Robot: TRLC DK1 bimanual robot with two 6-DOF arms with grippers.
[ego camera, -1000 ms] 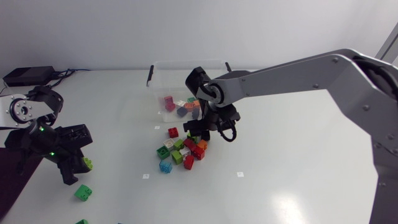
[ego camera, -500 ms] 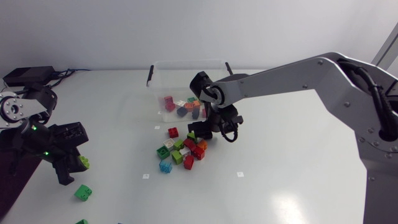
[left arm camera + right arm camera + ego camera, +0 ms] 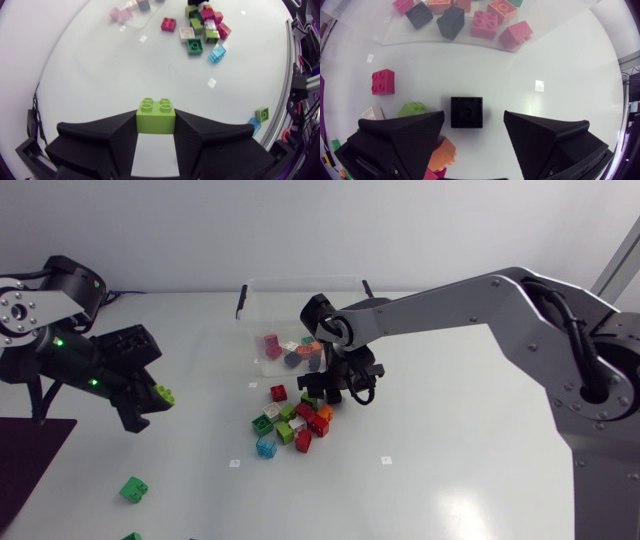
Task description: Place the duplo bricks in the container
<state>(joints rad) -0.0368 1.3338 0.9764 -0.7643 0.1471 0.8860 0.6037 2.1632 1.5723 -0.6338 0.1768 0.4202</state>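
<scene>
in the head view the container [image 3: 250, 308] sits at the far middle of the table, with a few bricks already inside. the left gripper [image 3: 152, 397], well off to the container's left, is clamped on a lime brick [image 3: 163, 393]. the right gripper [image 3: 330, 388], much nearer, hangs just in front of the container over the pile [image 3: 290, 423]. a loose green brick [image 3: 133, 489] lies far from the container. in the left wrist view the lime brick is pinched from both sides, and the container lies ahead across bare table. in the right wrist view the fingers stand wide apart astride a squarish black brick [image 3: 466, 112], touching neither side, with the container just beyond it.
</scene>
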